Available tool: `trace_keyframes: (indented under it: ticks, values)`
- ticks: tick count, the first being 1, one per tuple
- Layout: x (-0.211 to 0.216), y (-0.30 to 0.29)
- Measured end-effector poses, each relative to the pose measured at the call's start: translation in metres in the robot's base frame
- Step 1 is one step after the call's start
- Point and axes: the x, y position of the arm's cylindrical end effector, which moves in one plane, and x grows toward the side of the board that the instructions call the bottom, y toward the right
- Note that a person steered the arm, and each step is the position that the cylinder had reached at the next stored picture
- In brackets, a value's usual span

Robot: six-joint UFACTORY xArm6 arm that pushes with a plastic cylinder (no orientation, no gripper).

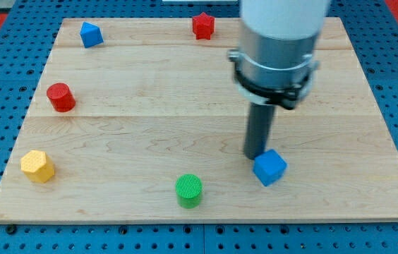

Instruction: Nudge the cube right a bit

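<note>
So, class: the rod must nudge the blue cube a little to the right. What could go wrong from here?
1. My tip sits at the blue cube's upper-left corner, so an off-centre push may spin it or send it toward the view's bottom.
2. The wooden board's bottom edge lies close below; a diagonal slide could carry the cube near it.

Wooden board [149, 106]; 6 blocks on it: blue one [90, 34] & red star [202, 25] at top, red cylinder [61, 97] left, yellow hexagon [37, 166] btm-left, green cylinder [189, 190] btm, blue cube at the rod.

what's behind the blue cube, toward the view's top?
My tip stands just behind the blue cube, at its upper-left edge. The rod hides the wooden board there, so actual contact can't be confirmed.
</note>
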Motion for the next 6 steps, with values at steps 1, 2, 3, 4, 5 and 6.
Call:
trace_keyframes:
  ticks: [1,2,3,4,5,6]
  values:
    - [0.032,-0.037]
    - [0.046,0.003]
    - [0.04,0.047]
    - [0.033,-0.021]
    - [-0.007,0.041]
    - [-0.011,0.058]
